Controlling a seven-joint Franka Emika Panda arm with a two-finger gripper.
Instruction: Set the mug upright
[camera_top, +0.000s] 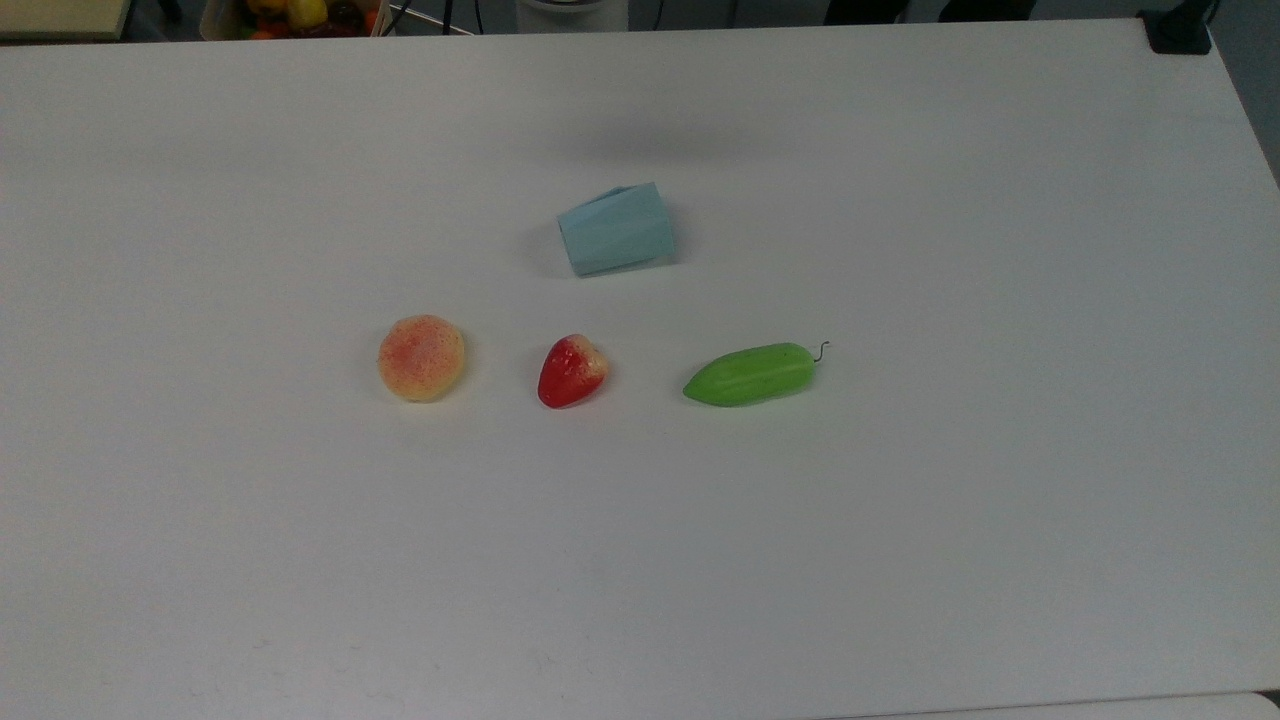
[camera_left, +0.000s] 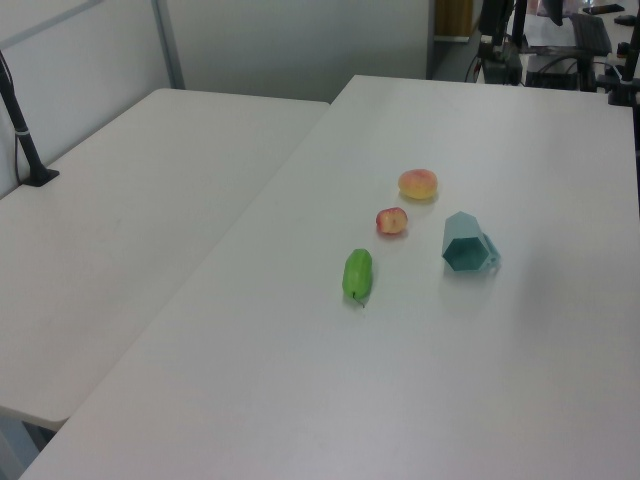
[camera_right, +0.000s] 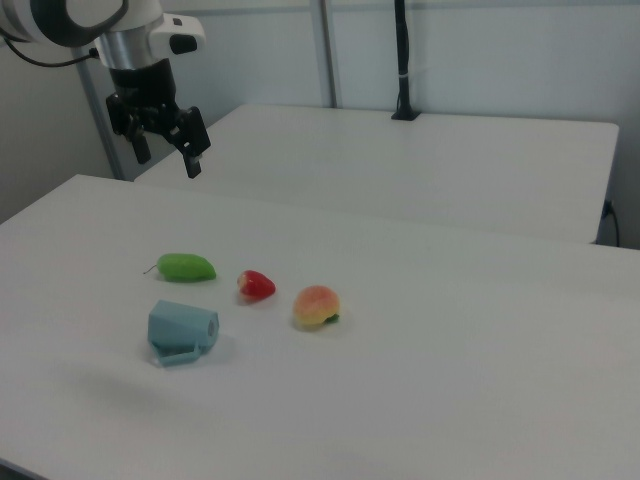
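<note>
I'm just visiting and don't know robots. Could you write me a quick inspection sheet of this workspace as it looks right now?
Surface: white table, no marks seen.
Job's things: pale blue mug lying on its side, handle against the table in the right view.
Clutter: peach, strawberry and green pod-like toy in a row, apart from the mug.
Grippers: gripper open, high above the table, away from the mug.
Cables: nothing seen on the table.
Surroundings: second white table alongside; black pole standing on it.

Top view looks steeply down; left and right views look across the shared table roughly at right angles to each other.
</note>
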